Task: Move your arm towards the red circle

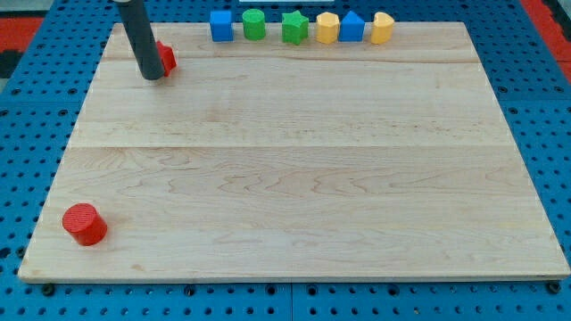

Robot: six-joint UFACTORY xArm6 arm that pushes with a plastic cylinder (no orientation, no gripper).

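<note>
The red circle block (84, 223) sits near the view's bottom left corner of the wooden board (294, 169). My tip (153, 76) is at the board's top left, far above the red circle. It touches or nearly touches another red block (166, 59), which is partly hidden behind the dark rod, so its shape is unclear.
A row of blocks lines the top edge: a blue cube (220, 25), a green cylinder (254, 24), a green star-like block (294, 28), a yellow block (327, 28), a blue block (352, 27) and another yellow block (382, 28). Blue pegboard surrounds the board.
</note>
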